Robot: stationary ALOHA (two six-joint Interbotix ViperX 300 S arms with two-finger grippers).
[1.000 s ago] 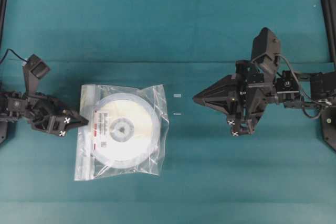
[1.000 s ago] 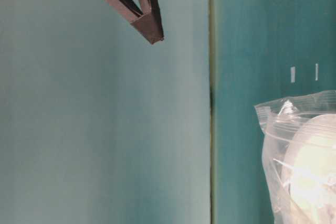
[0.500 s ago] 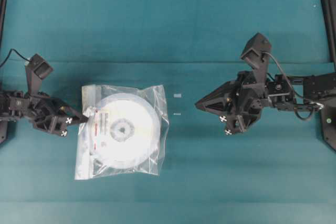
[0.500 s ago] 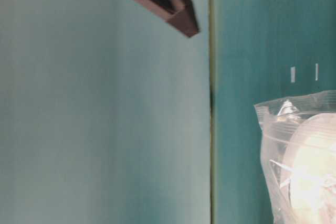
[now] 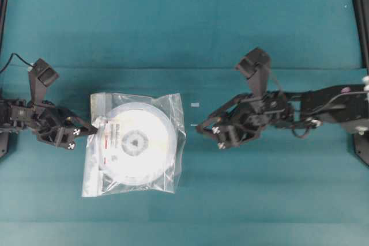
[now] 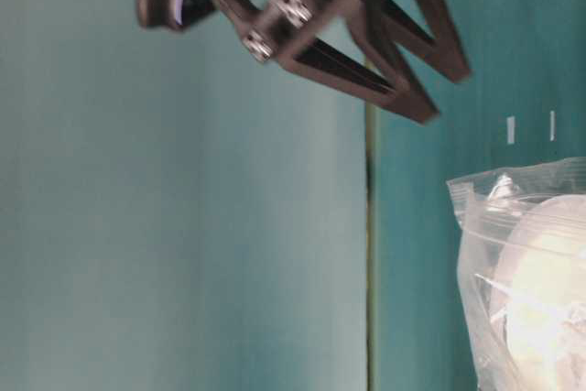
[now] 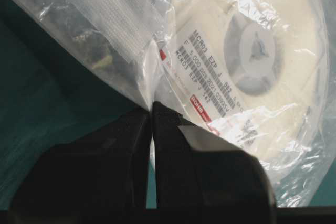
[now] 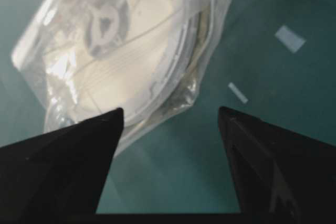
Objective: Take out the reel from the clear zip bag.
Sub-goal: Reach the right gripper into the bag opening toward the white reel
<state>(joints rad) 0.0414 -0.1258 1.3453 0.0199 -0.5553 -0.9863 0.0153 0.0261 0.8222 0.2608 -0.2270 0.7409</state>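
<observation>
The clear zip bag (image 5: 97,178) lies flat on the teal table with the white reel (image 5: 135,142) inside it. My left gripper (image 5: 92,127) is shut on the bag's left edge, beside the zip strip. In the left wrist view the gripper (image 7: 151,106) pinches a fold of the bag (image 7: 94,30), and the reel's label (image 7: 207,80) shows through the plastic. My right gripper (image 5: 199,126) is open and empty, just right of the bag and apart from it. In the right wrist view the gripper (image 8: 170,111) faces the bag's corner (image 8: 212,30) and the reel (image 8: 136,51).
Two small white tape marks (image 5: 195,105) (image 5: 194,124) lie on the table between the bag and my right gripper. Black frame posts (image 5: 361,21) stand at the table's far left and right edges. In the table-level view my right gripper (image 6: 449,93) hangs above the bag (image 6: 476,226).
My right arm has swung left toward the bag, its gripper opening. My left gripper has stayed at the bag's left edge.
</observation>
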